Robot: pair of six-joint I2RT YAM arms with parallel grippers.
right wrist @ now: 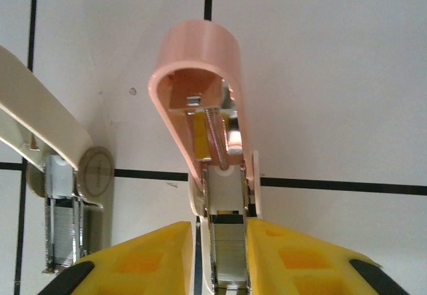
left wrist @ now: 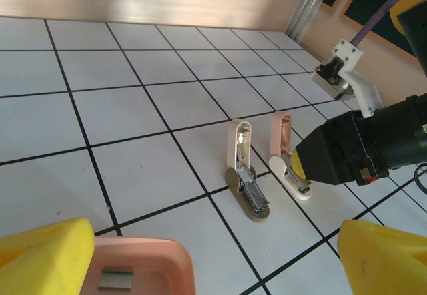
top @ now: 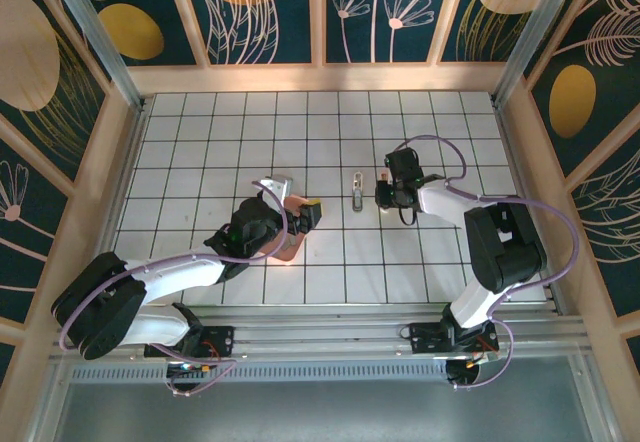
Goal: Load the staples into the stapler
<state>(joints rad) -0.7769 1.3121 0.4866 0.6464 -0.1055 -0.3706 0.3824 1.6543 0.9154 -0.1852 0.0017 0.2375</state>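
1. The left gripper (left wrist: 213, 248) stands spread wide, with the pink tray (left wrist: 155, 256) below one of its yellow fingers
2. A grey strip of staples (left wrist: 113, 279) lies inside that tray
3. The right gripper (right wrist: 223, 245) closely flanks the magazine of the open pink stapler (right wrist: 200, 48); I cannot tell whether it pinches
4. An open white stapler (left wrist: 240, 168) lies just beside it

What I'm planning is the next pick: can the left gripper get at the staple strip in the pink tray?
Probably yes. The left gripper hangs open over the pink tray, and the staple strip lies uncovered inside. It sits below, nearer one finger, so a sideways shift seems needed.
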